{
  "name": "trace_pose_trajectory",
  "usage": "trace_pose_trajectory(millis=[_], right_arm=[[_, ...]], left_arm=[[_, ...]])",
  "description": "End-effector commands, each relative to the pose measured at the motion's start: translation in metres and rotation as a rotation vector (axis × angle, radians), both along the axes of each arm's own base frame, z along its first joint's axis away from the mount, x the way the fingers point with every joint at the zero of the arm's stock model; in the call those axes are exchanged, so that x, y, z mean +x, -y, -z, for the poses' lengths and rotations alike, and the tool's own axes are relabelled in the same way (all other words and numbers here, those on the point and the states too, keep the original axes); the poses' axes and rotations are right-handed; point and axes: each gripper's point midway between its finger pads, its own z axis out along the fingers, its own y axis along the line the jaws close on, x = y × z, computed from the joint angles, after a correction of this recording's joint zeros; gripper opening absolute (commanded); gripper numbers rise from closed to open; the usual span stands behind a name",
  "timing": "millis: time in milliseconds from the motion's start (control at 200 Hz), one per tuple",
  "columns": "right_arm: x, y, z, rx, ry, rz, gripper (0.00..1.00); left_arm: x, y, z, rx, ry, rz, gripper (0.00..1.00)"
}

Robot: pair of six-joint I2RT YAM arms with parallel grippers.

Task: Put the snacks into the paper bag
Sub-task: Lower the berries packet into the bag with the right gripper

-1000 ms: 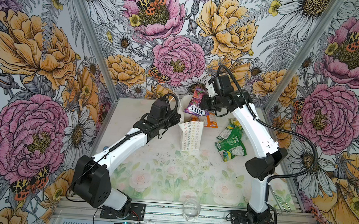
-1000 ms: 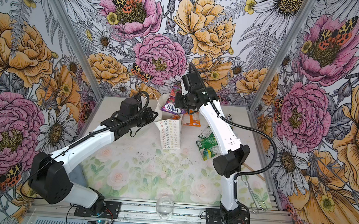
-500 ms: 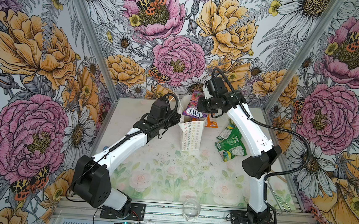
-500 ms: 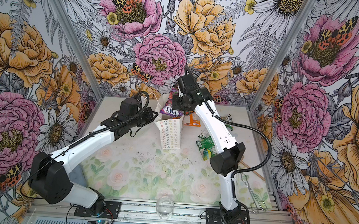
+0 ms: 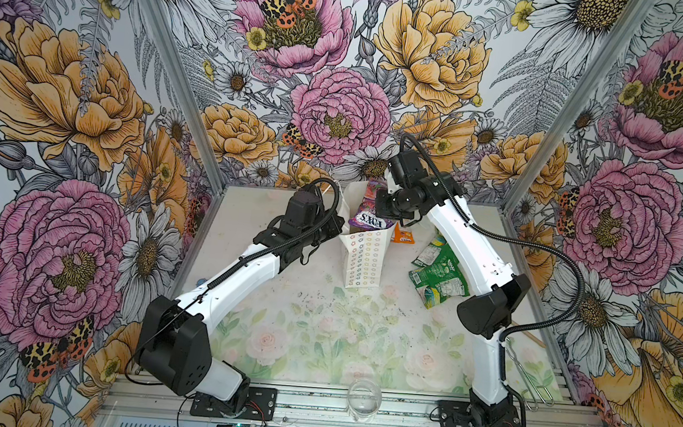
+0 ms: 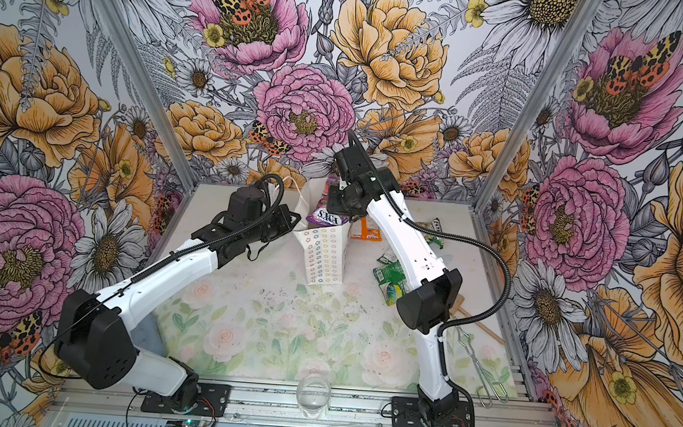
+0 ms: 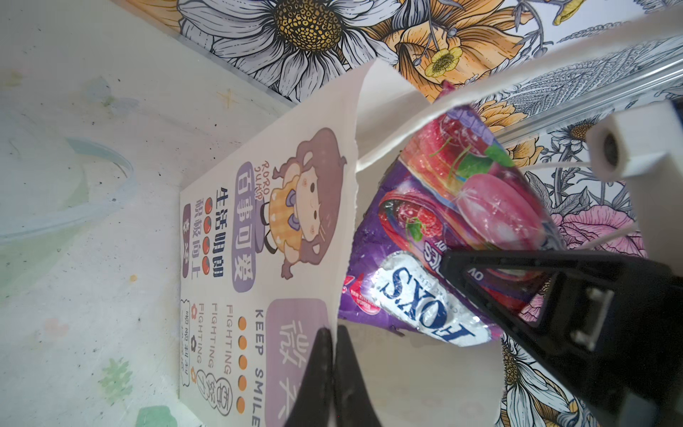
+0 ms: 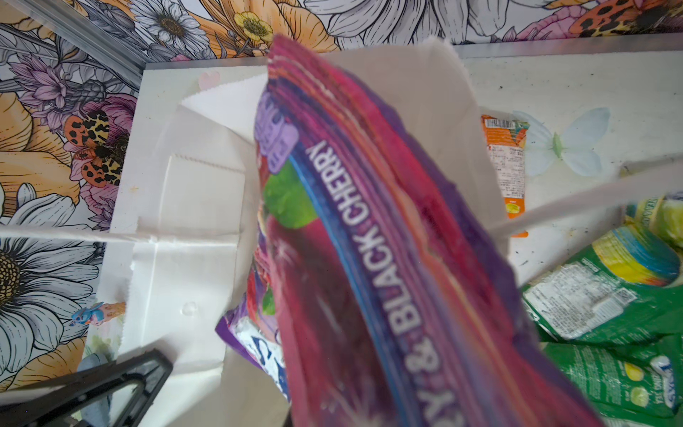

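Paper bag [image 5: 363, 258], top views: it is standing upright toward the far end of the bench [image 5: 283, 301], mouth open.
Purple packet [image 5: 370, 221], top views: the right hand [image 5: 382, 207] is clamping it above the bag, its lower end at the open mouth.
Loose snacks, top views: 1 orange packet [image 6: 367, 233] is lying just beside the bag; green packets [image 6: 389, 274] are lying near it, under the right arm.
Left hand [image 7: 332, 332], left wrist view: it is pinching the bag's rim, fingers together on the paper; the purple packet is hanging just behind.
Bag mouth, right wrist view: the purple packet, blurred, is hanging over the bag's white inside.
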Motion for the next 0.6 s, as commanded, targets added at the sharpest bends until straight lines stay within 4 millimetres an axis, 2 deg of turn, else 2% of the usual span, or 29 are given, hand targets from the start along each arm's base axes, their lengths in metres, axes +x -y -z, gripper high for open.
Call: trace_pose_trajectory(millis=[0,595], right_arm=[[-0.003,-0.008,-0.006,-0.004,0.016,-0.044,0.00],[-0.017,-0.027,0.010,-0.001,-0.043,-0.172,0.00]], left_arm=[[0.003,0.007,-0.017,-0.039,0.036,0.023,0.05],[0.005,0.008,-0.016,-0.040,0.034,0.025,0.05]])
